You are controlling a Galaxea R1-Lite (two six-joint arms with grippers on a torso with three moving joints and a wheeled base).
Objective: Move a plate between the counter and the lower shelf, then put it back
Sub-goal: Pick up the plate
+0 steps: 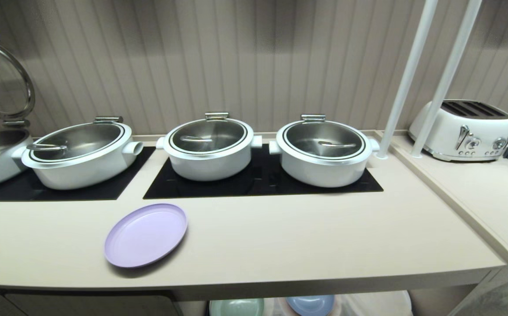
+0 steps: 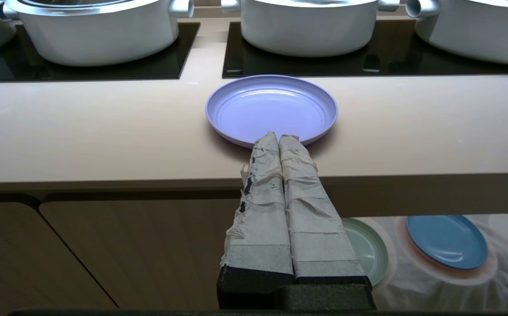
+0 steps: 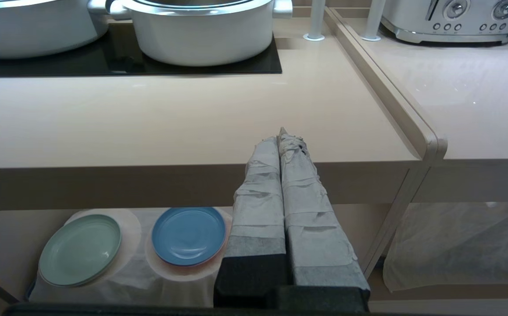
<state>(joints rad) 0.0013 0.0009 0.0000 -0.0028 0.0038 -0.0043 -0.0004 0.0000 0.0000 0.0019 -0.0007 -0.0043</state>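
You have open counter (image 1: pixel 280 237) in front of and to the right of the plate (image 1: pixel 145 235) — behind it four white pots (image 1: pixel 210 147) on the hob panels block passage, and two white poles (image 1: pixel 405 79) stand at the far right corner.

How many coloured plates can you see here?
3. The lilac plate lies on the counter before the pots; the mint-green plate and the blue plate sit on the cloth-covered lower shelf. Others may be hidden.
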